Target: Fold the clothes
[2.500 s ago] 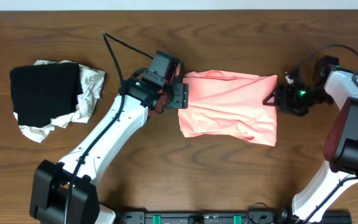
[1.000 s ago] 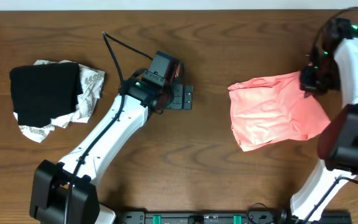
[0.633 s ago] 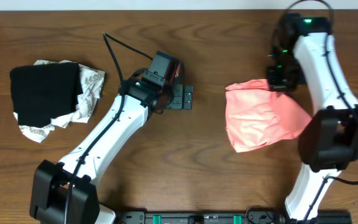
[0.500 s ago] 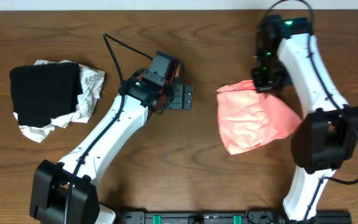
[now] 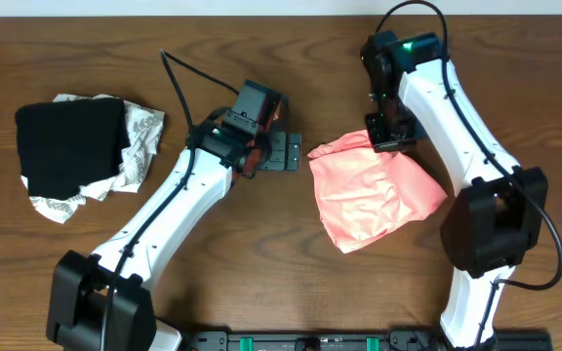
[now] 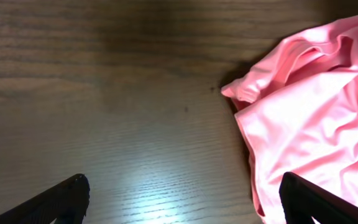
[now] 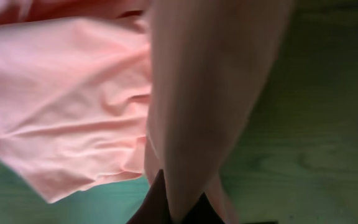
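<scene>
here the right gripper (image 5: 389, 143) pinches the pink t-shirt (image 5: 369, 195), while the left gripper (image 5: 287, 153) stands wide open just beside it.

My right gripper (image 5: 388, 138) is pinched tight on the upper edge of the salmon-pink soft fabric T-shirt (image 5: 364, 195), and the cloth drapes from my grip. My right arm (image 5: 457, 107) arcs up along the shirt's right side and bends back over its top. My left gripper (image 5: 291, 153) sits just left of the shirt, jaws spread wide and gripping nothing. My left arm (image 5: 174, 205) stretches away from the shirt, down and to the left.
</scene>
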Tool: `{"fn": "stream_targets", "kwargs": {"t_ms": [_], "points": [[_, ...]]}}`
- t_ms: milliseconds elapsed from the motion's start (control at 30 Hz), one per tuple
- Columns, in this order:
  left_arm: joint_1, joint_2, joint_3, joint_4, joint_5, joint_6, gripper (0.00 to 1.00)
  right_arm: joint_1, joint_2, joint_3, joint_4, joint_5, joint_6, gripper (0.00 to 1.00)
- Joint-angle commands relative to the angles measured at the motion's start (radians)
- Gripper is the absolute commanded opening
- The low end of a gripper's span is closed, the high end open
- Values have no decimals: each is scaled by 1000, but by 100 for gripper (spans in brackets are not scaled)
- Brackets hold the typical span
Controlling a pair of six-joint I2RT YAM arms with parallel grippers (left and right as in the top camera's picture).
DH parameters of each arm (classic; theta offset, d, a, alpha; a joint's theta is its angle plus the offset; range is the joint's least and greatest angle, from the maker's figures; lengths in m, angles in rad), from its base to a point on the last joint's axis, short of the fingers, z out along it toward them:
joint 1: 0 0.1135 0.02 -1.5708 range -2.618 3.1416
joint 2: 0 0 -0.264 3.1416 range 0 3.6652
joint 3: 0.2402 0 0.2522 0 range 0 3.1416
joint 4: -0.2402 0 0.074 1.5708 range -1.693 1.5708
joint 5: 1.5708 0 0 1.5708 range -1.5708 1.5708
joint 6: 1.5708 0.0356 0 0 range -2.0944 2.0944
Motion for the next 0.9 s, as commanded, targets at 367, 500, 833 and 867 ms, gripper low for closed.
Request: {"fn": "stream_targets", "kwargs": {"t_ms": [367,500,833,867], "points": [[5,-22,5,-21,-17,5,98,-212,-7,56,-75,373,23,1],[5,-22,5,-21,-17,5,98,-211,-7,85,-89,407,26,1],[5,-22,5,-15,-18,5,98,-126,-7,91,-71,308,35,1],[5,-22,5,-15,-18,5,98,-113,-7,90,-63,304,35,1]]}}
